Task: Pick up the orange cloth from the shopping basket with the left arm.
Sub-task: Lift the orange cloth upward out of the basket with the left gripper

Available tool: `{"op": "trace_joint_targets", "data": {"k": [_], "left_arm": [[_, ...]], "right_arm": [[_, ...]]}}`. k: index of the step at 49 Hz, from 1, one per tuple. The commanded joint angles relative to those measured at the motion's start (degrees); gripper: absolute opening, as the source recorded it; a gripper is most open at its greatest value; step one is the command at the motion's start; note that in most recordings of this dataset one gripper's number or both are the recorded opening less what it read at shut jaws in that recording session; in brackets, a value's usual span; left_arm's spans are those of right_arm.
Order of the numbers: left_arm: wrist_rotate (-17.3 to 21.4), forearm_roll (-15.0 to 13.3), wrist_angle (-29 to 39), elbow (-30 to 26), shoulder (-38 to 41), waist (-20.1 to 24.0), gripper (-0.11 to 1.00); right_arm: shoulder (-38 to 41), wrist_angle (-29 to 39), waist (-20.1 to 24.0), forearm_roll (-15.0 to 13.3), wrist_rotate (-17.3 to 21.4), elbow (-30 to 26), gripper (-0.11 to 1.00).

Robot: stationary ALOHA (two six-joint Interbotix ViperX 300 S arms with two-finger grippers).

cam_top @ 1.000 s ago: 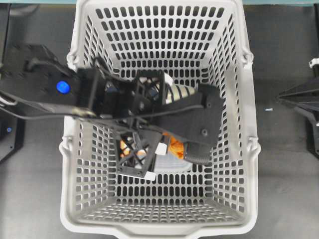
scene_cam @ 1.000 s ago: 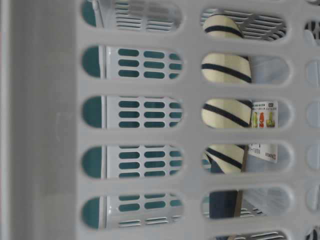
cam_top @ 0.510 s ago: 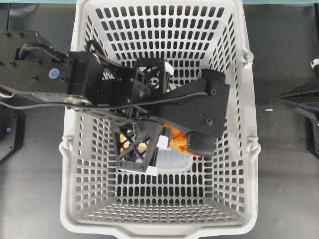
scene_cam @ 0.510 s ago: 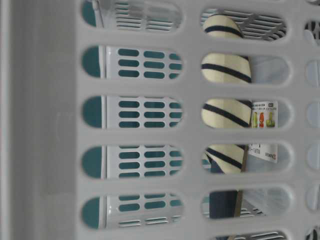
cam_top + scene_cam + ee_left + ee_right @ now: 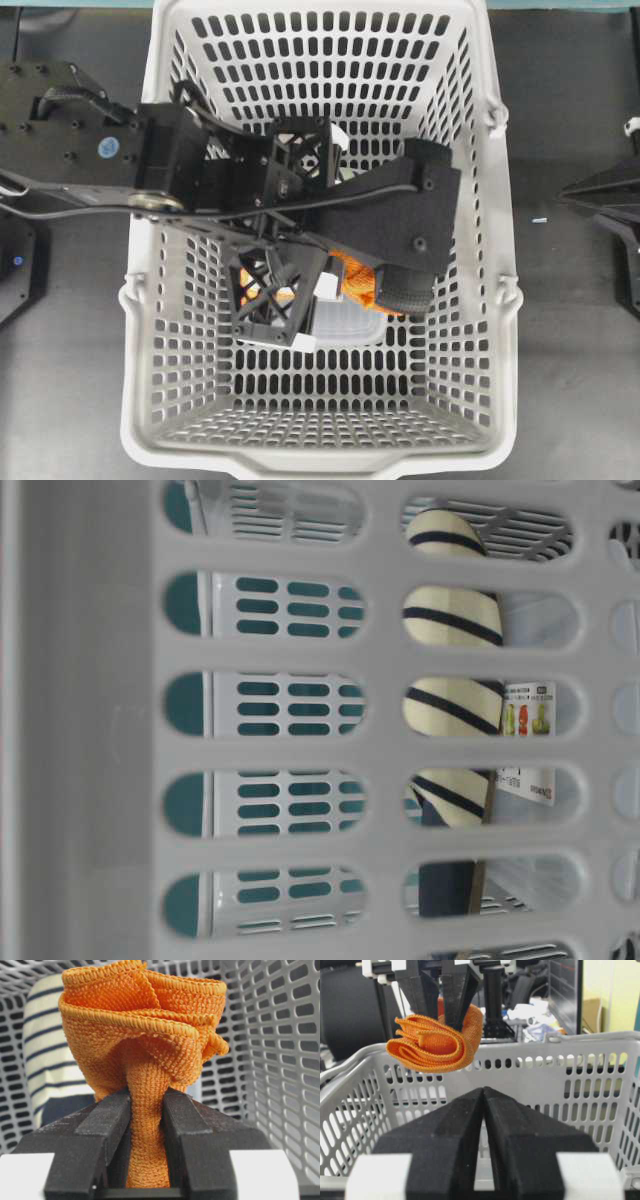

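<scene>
The orange cloth point(image 5: 145, 1040) hangs bunched between the black fingers of my left gripper point(image 5: 146, 1100), which is shut on a pinched fold of it. In the right wrist view the cloth point(image 5: 437, 1042) hangs level with the rim of the light grey shopping basket point(image 5: 570, 1037), lifted off the floor. From overhead the left arm point(image 5: 390, 215) reaches across the basket point(image 5: 505, 300), and only a bit of orange cloth point(image 5: 352, 275) shows under it. My right gripper point(image 5: 483, 1090) is shut and empty, outside the basket's right wall point(image 5: 572, 190).
A navy and cream striped slipper point(image 5: 45, 1035) lies on the basket floor, also seen through the wall slots point(image 5: 450, 710). A clear packet with a printed label point(image 5: 528, 740) lies beside it. Dark tabletop point(image 5: 570, 330) flanks the basket.
Between one second and half a second ago the left arm rose with the cloth, showing more orange under the wrist. It has held still since. The slipper has not moved.
</scene>
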Motion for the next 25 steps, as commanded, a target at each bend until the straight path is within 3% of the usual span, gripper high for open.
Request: {"op": "trace_joint_targets", "data": {"k": [1,25], "left_arm": [[0.09,0.18,-0.18,-1.49,-1.05,0.0,0.16],[0.09,0.18,-0.09,-1.49,-1.05,0.26,0.16]], "right_arm": [[0.26,-0.26,0.0,0.18,0.0,-0.44,0.0],[-0.44,0.44,-0.09,0.18,0.09,-0.44,0.0]]}}
